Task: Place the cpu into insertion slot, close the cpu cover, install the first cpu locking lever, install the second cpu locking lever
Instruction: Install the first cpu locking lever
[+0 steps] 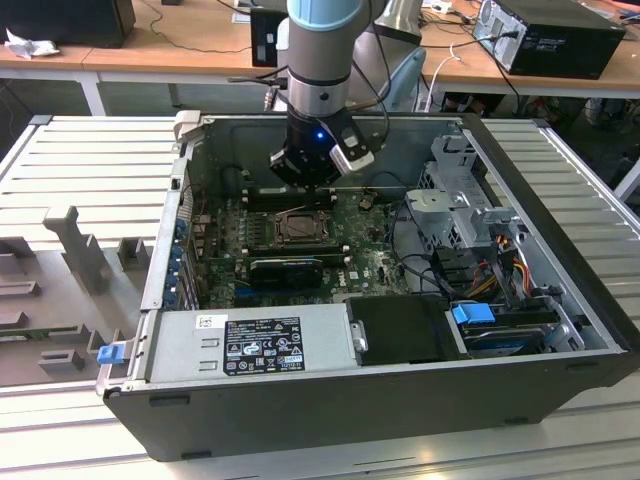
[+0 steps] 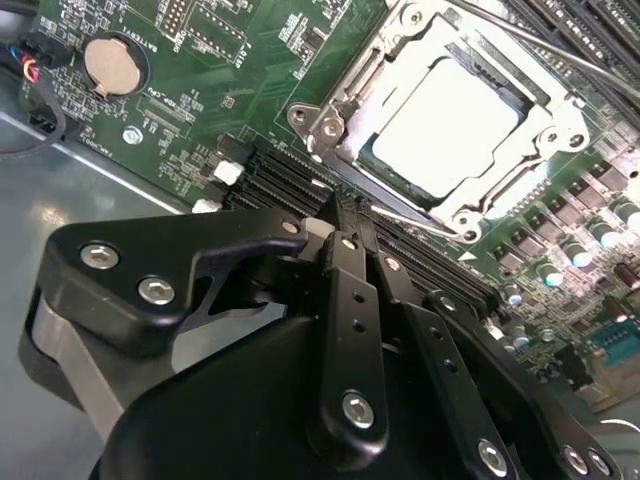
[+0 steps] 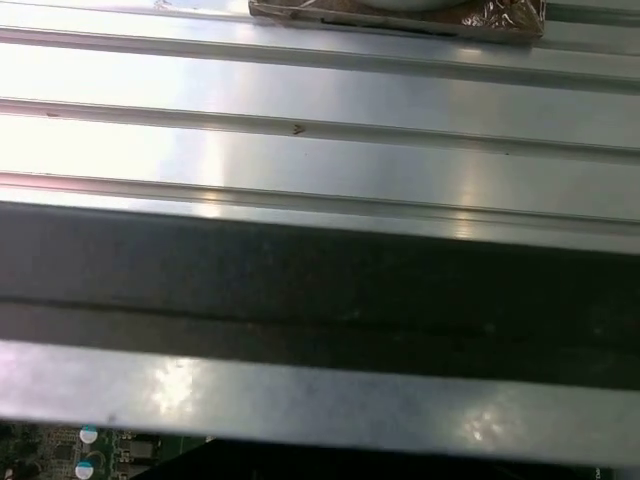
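Note:
In the second wrist view the pale square cpu lies in the insertion slot on the green board. The metal cpu cover lies flat over it, framing its edges. A thin wire locking lever runs along the socket's near side, and another lever crosses the far side. My gripper is shut, its black fingers pressed together, with the tips right at the end of the near lever. In the exterior view the gripper hangs inside the case, just behind the socket.
Long black memory slots run between my fingertips and the socket. A coin battery sits on the board. The power supply, drive cage and cables crowd the open case. The dark case wall and ribbed table are close by.

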Robot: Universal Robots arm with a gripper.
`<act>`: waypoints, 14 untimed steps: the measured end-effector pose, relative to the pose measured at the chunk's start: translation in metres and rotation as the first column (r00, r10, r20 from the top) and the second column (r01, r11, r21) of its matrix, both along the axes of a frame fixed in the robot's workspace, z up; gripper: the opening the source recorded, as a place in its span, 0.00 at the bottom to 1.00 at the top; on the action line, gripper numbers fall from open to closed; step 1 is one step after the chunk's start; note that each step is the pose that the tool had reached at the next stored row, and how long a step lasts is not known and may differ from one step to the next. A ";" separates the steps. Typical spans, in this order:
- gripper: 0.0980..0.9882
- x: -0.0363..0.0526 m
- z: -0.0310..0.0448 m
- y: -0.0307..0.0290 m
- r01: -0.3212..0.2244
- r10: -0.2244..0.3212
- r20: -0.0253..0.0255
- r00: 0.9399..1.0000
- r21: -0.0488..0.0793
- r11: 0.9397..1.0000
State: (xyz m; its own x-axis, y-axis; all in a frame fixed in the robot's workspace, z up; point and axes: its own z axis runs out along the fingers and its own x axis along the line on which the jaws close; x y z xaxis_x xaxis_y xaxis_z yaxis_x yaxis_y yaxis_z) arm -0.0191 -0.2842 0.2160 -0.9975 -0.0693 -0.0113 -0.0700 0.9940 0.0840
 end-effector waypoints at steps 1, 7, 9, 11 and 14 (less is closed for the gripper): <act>0.01 0.0001 -0.0007 0.0001 0.002 -0.002 0.000 1.000 0.000 1.000; 0.01 0.0002 -0.0063 0.0004 0.003 -0.003 0.000 1.000 0.000 1.000; 0.01 0.0002 -0.0082 0.0004 0.003 -0.003 0.000 1.000 0.000 1.000; 0.01 0.0003 -0.0091 0.0004 0.003 -0.003 0.000 1.000 -0.006 1.000; 0.01 0.0011 -0.0105 0.0004 0.003 -0.003 0.000 1.000 -0.017 1.000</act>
State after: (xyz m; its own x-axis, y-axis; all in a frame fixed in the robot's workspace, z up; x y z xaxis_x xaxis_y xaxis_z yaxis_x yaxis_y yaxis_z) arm -0.0180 -0.2838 0.2055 -0.9977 -0.0666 -0.0102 -0.0672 0.9955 0.0673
